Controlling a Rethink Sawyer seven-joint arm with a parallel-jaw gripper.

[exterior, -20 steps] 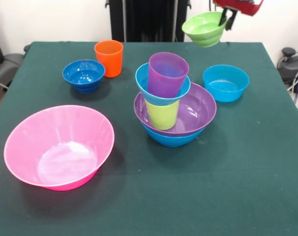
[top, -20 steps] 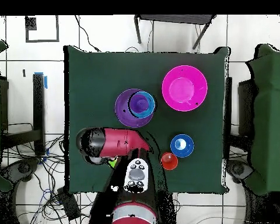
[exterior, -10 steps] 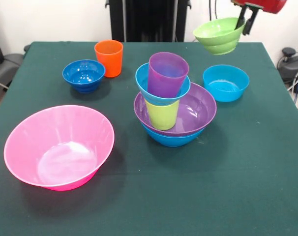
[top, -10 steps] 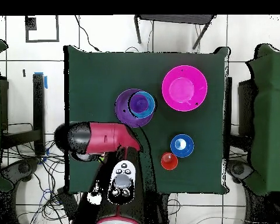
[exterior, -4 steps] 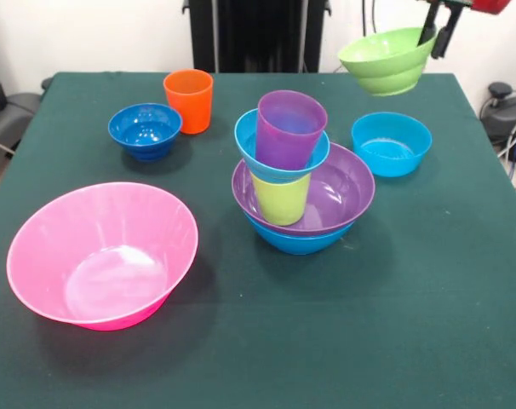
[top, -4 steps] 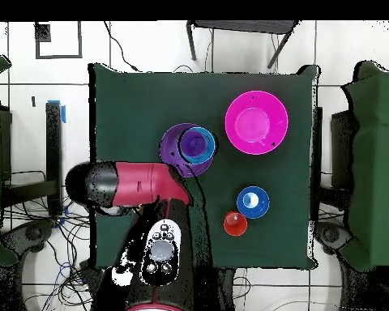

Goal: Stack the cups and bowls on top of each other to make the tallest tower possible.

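We read no writing anywhere. Gripper (exterior, -4 steps: 437, 36): clamped on the lime green bowl (exterior, -4 steps: 387, 60), held in the air above the table's (exterior, -4 steps: 428, 324) corner. Tower (exterior, -4 steps: 294, 175): mid-table, purple cup (exterior, -4 steps: 289, 128) topmost. Around it: turquoise bowl (exterior, -4 steps: 391, 142), pink bowl (exterior, -4 steps: 102, 253), dark blue bowl (exterior, -4 steps: 145, 129), orange cup (exterior, -4 steps: 189, 100). Overhead, the arm (top, -4 steps: 133, 185) hides the held bowl.

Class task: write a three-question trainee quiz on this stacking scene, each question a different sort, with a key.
1. True or false: the lime green bowl rests on the table.
2. Which piece tops the tower? A) orange cup B) purple cup C) dark blue bowl
3. Fill in: the lime green cup stands inside the ______ bowl.

Key:
1. False; the claw holds it in the air by its rim.
2. B, the purple cup.
3. Purple, the purple bowl.
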